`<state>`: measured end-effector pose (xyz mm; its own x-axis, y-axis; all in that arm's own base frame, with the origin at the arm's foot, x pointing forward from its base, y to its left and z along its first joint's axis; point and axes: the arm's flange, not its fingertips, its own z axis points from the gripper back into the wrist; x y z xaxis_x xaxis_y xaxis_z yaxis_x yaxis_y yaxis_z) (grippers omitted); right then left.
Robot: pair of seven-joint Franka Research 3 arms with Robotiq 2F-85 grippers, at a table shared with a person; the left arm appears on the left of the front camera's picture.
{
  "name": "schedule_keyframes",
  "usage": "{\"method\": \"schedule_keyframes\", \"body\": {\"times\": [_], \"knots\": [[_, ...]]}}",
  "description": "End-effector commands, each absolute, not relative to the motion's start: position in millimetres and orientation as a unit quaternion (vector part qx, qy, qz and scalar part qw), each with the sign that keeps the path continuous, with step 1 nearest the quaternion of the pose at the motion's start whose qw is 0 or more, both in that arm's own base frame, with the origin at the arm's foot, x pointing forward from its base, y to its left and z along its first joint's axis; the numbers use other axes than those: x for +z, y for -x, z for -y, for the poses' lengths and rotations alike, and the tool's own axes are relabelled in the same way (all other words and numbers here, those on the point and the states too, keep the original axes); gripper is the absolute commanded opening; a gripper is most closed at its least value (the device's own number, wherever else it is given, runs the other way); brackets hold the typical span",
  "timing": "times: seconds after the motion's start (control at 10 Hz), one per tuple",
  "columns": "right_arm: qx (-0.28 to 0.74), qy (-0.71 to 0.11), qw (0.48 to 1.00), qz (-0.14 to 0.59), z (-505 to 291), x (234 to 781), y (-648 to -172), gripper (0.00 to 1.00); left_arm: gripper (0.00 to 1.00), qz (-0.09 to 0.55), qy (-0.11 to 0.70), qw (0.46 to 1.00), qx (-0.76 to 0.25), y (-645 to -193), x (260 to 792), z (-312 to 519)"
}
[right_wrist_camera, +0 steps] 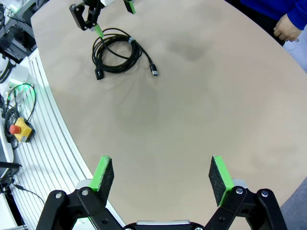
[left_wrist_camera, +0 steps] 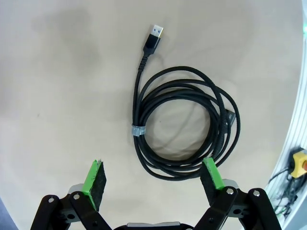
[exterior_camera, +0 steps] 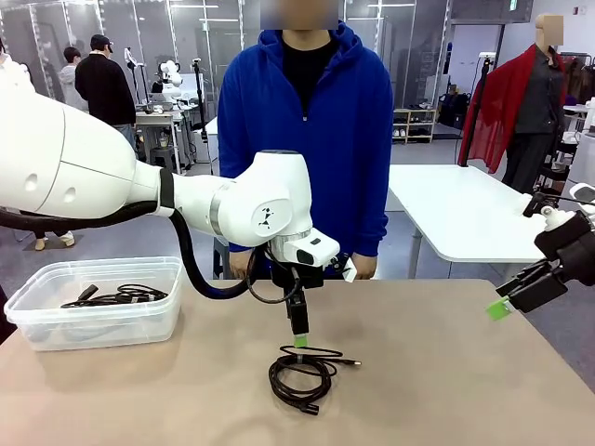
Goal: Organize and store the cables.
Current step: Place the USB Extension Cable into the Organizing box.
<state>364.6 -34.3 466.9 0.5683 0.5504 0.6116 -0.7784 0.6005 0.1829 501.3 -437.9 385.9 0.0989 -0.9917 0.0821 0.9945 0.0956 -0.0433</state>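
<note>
Clearly, with both jaws wide, the left gripper just above the coiled cable may pinch one strand only, so loops unravel short of the bin.

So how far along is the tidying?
Partly done: one cable already lies in the bin. The left gripper, jaws open, hovers over the coiled cable on the table, nothing gripped. That coil has yet to go in. The right gripper waits open.
</note>
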Motion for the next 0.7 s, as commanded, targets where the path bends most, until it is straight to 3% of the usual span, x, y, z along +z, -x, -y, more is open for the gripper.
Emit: {"method": "schedule_keyframes", "body": {"times": [0.0, 0.6], "knots": [[0.388, -0.222, 0.857, 0.255, 34.2, 468.2, -363.7, 1.00, 1.00, 0.003, 0.040, 0.739, -0.672, -505.2, 381.6, 444.6], [0.388, -0.222, 0.857, 0.255, 34.2, 468.2, -363.7, 1.00, 1.00, -0.018, 0.031, 0.743, -0.669, -513.4, 349.1, 445.9]]}}
